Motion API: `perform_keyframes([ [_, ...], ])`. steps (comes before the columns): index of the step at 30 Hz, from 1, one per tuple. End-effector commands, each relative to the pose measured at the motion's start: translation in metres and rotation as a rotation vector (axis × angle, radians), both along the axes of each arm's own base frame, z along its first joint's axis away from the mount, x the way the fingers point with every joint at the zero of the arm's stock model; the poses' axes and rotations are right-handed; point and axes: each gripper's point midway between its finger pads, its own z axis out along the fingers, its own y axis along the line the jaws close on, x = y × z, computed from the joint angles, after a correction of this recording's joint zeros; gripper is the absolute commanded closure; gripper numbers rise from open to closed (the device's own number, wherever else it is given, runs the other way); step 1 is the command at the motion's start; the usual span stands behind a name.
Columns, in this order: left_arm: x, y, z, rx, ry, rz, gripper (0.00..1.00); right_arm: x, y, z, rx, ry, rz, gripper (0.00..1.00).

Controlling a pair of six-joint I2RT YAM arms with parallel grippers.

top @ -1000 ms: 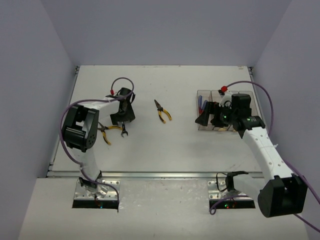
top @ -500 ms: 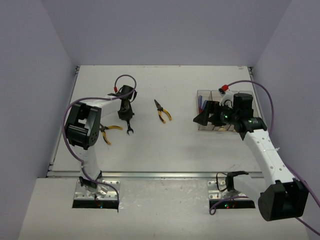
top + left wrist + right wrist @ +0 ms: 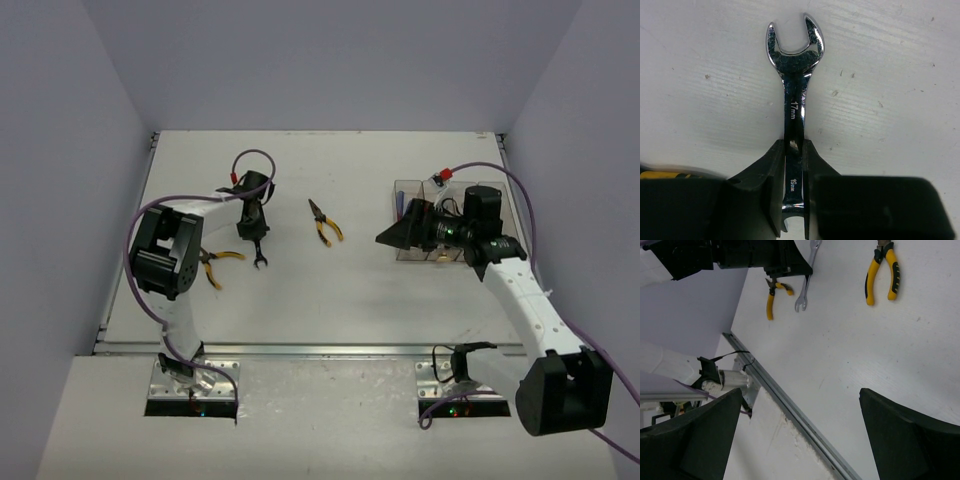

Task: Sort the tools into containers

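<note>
My left gripper (image 3: 253,235) (image 3: 794,146) is shut on the shank of a silver open-end wrench (image 3: 794,95) (image 3: 259,262), whose free end points toward the near edge. Yellow-handled pliers (image 3: 214,264) lie just left of it, and a second pair (image 3: 325,222) lies mid-table. My right gripper (image 3: 390,238) (image 3: 800,392) stands open and empty, just left of the containers (image 3: 418,190). A blue-handled screwdriver (image 3: 402,208) rests in the leftmost container; the right arm hides the others. The right wrist view shows the wrench (image 3: 807,277) and both pliers (image 3: 882,270) (image 3: 772,297).
A metal rail (image 3: 320,348) runs along the table's near edge. Purple cables (image 3: 245,160) loop above each wrist. Lilac walls (image 3: 60,180) close in the left, right and back sides.
The left gripper's jaws have closed on the wrench and it has shifted slightly right. The right gripper has swung left, away from the containers, still open.
</note>
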Motion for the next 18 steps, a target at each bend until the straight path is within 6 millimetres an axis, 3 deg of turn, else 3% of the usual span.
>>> perform_keyframes([
  [1, -0.049, -0.014, -0.031, -0.06, 0.137, -0.024, 1.0, -0.006, 0.013, 0.01, 0.077, -0.05, 0.065, 0.01],
  [4, -0.042, -0.03, 0.003, -0.139, 0.015, -0.01, 1.0, -0.004, 0.027, -0.006, 0.045, -0.035, 0.05, 0.01],
  [7, -0.042, -0.048, 0.027, -0.198, -0.051, -0.019, 1.0, -0.009, 0.054, -0.031, -0.014, -0.012, 0.076, 0.01],
  [9, -0.045, -0.059, 0.037, -0.227, -0.078, -0.03, 1.0, -0.017, 0.079, -0.045, -0.016, -0.009, 0.118, 0.01],
  [11, -0.049, -0.071, 0.044, -0.254, -0.099, -0.047, 1.0, -0.009, 0.094, -0.052, -0.021, -0.038, 0.114, 0.02],
  [13, -0.052, -0.081, 0.055, -0.287, -0.119, -0.058, 1.0, -0.007, 0.111, -0.073, -0.042, -0.009, 0.132, 0.04],
  [18, -0.06, -0.107, 0.081, -0.347, -0.175, -0.089, 1.0, 0.008, 0.148, -0.093, -0.042, -0.002, 0.162, 0.08],
])
